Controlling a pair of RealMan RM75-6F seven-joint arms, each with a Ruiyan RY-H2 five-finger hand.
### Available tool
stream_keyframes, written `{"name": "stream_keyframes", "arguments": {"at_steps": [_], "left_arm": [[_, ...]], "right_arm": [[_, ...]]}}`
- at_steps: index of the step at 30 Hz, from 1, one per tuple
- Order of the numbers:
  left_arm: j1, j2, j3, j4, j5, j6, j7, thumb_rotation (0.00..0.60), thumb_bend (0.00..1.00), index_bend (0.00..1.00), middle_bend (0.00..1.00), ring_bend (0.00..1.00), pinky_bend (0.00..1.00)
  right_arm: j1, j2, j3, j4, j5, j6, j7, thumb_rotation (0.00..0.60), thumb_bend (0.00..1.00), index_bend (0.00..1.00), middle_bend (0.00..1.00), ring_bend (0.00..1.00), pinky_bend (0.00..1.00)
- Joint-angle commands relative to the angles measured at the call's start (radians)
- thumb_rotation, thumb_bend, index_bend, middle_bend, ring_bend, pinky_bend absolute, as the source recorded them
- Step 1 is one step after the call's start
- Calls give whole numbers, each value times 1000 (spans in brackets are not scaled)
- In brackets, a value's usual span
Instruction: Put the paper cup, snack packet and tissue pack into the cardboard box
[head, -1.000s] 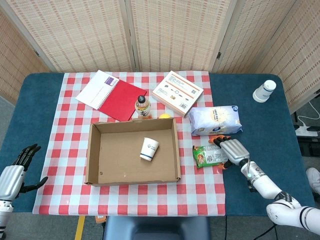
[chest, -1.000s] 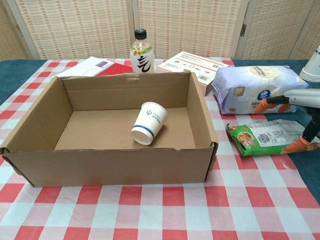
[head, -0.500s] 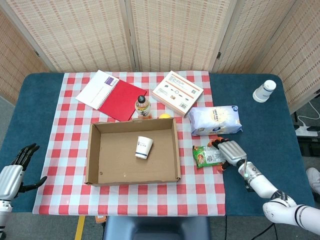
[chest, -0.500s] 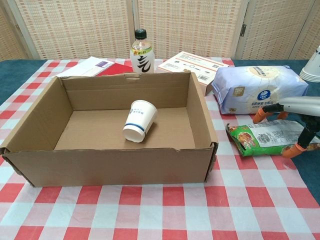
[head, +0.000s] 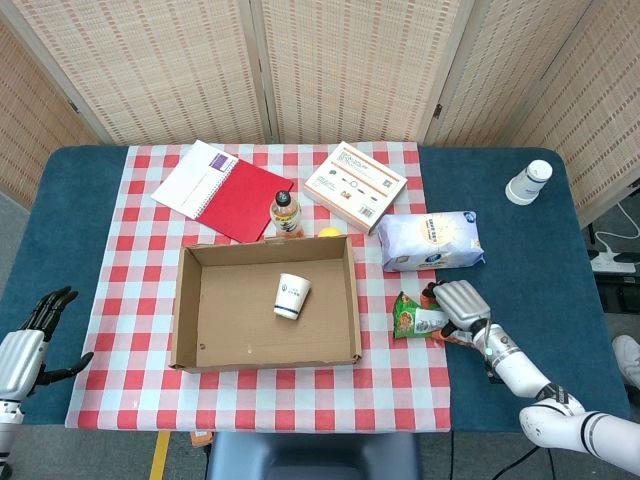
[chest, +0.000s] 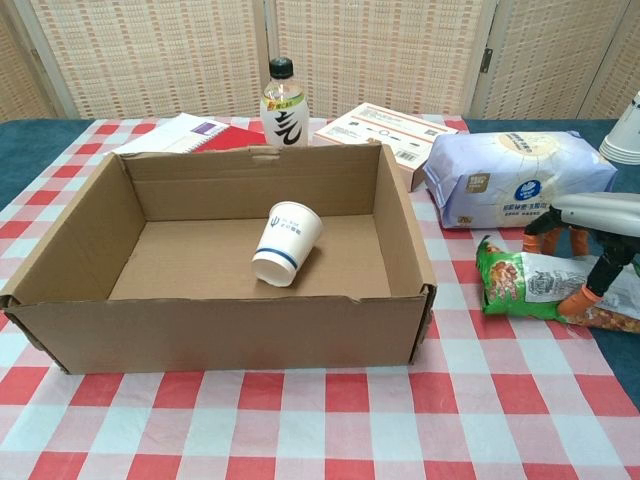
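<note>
A snack packet (head: 415, 315) is gripped by the right hand (head: 458, 304), fingers (chest: 581, 298) closed over it, beside the cardboard box (head: 190, 310) towards the table's right front. A paper cup (head: 291, 296) is seen lying on its side inside the box. The tissue pack (head: 430, 240) is left on the checked cloth (head: 150, 250) just behind the packet. The left hand (head: 30, 345) is held open, fingers spread, at the table's front left corner.

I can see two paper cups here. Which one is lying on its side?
The paper cup inside the cardboard box, with the blue band, is tipped over on the box floor. The other cup stands upside down on the blue cloth at the table's far right.
</note>
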Motion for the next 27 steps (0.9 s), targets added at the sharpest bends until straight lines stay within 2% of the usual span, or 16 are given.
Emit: {"name": "stream_keyframes", "arguments": {"at_steps": [1,7,12,20,24,27], "left_arm": [[0,0,-1,0,0,1,-1,600,230,88,27,0,226],[1,1,-1,0,-1,1,-4,600,230,88,27,0,226],[1,3,-3,-1,-2,2,-5,600,231,88,28,0,226],[1,3,-3,-4,0,4,0,600,230,88,27,0,226],[1,3,-2,-5,1,3,1,600,230,88,27,0,226],[0,3,0,-6,4,3,3,600,231,88,28,0,226]], "right_arm": [[-8,-7,2,7,-9,21,-6,600,103,666,441,444,636],[-19,12,13,-24,-32,75,-15,600,179,777,521,539,741],[-19,80,51,-134,-50,142,-32,600,198,803,539,564,762],[51,157,169,-356,-57,198,-145,600,198,804,540,566,763],[119,157,232,-464,-20,173,-246,600,200,804,541,567,763],[182,123,276,-518,48,141,-318,600,201,806,545,571,766]]}}
